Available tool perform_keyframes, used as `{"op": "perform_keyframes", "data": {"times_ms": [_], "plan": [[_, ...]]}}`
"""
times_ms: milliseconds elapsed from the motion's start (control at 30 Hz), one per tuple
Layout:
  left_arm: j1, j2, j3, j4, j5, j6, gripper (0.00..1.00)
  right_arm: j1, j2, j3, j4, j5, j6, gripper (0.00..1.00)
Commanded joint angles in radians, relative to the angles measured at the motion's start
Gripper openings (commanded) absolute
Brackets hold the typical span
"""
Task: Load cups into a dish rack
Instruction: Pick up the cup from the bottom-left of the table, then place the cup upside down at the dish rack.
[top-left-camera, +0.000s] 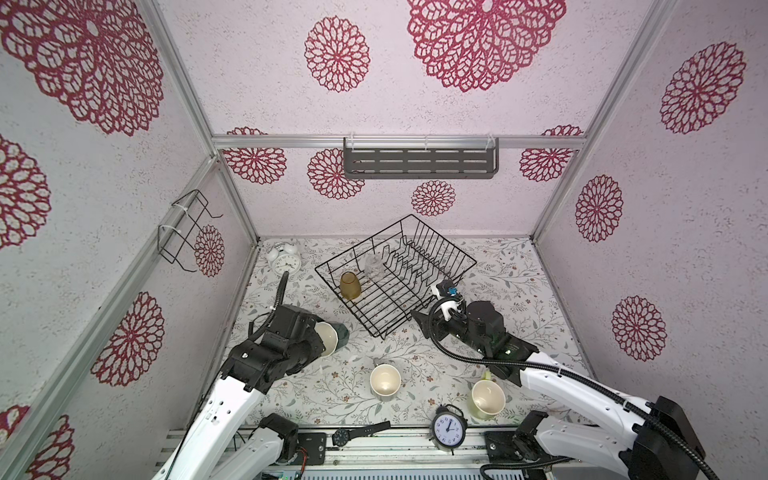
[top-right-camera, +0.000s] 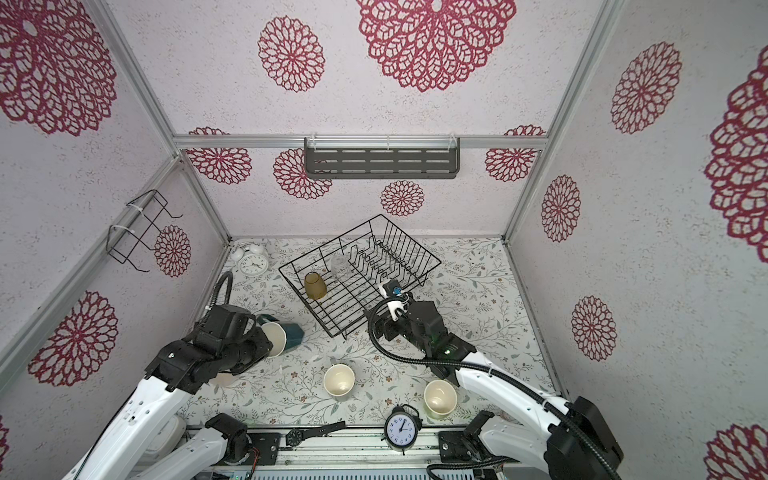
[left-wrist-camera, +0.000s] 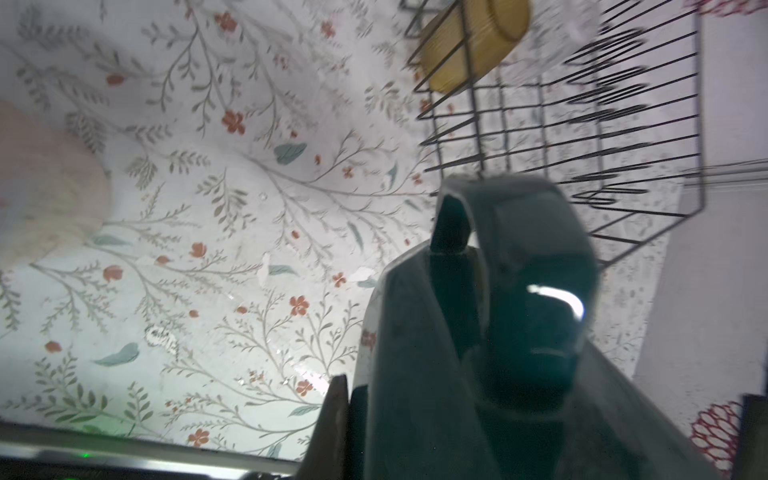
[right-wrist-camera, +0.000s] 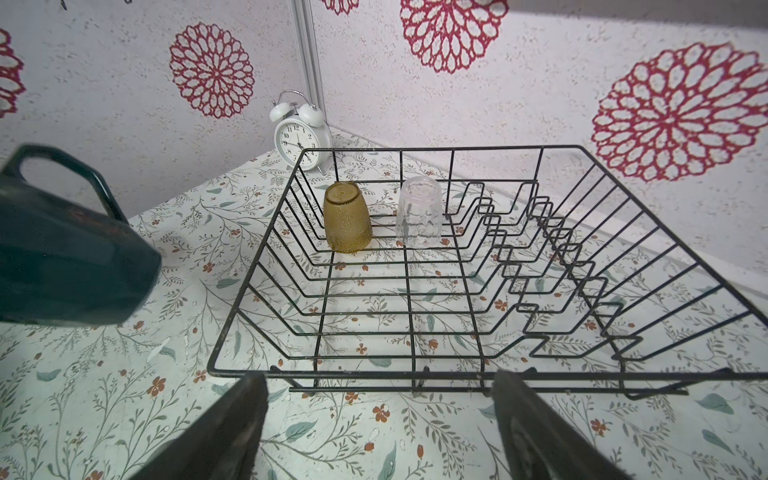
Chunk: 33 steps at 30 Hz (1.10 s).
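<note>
The left fingers (left-wrist-camera: 415, 374) clamp the teal mug (top-left-camera: 341, 332), tilted, just left of the rack (right-wrist-camera: 353, 375). The right fingers (right-wrist-camera: 232, 428) gape empty at its near corner. The tumbler (right-wrist-camera: 347, 218) and glass (right-wrist-camera: 419, 212) stand inverted inside.

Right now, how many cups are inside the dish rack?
2: the amber tumbler and the clear glass, both upside down, side by side at the dish rack's flat end. None seems hidden.

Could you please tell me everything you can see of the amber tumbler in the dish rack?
The amber tumbler is translucent and glass-like, its wall covered in small raised dots, with no handle. It stands upside down, base up, on the bottom wires of the dish rack, in its open part, beside the clear glass without touching.
</note>
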Motion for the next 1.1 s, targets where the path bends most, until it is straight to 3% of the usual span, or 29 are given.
{"op": "perform_keyframes", "data": {"times_ms": [0,133,300,367,467,600,667,867,967,1067], "plan": [[0.014,-0.017,0.065,0.187,-0.002,0.045,0.00,0.006,0.006,0.047,0.032,0.024,0.000,0.99],[0.014,0.024,0.090,0.428,0.098,0.098,0.00,0.003,-0.001,0.062,0.078,-0.055,0.011,0.99],[0.014,0.074,0.063,0.756,0.172,0.231,0.00,-0.023,0.046,0.196,-0.038,-0.228,0.122,0.99],[0.015,0.101,0.063,0.827,0.191,0.299,0.00,-0.045,0.062,0.260,-0.101,-0.285,0.229,0.99],[0.015,0.143,0.077,0.872,0.217,0.396,0.00,-0.108,0.092,0.345,-0.149,-0.511,0.445,0.99],[0.017,0.176,0.051,0.978,0.283,0.477,0.00,-0.187,0.149,0.383,-0.059,-0.754,0.790,0.99],[0.017,0.186,0.016,1.073,0.337,0.498,0.00,-0.190,0.153,0.390,-0.064,-0.733,0.884,0.99],[0.016,0.204,-0.046,1.263,0.404,0.577,0.00,-0.186,0.121,0.291,0.207,-0.695,1.164,0.99],[0.016,0.214,-0.055,1.284,0.418,0.640,0.00,-0.179,0.170,0.339,0.168,-0.748,1.251,0.99],[0.014,0.232,-0.065,1.319,0.476,0.689,0.00,-0.165,0.197,0.335,0.180,-0.718,1.313,0.99]]}}
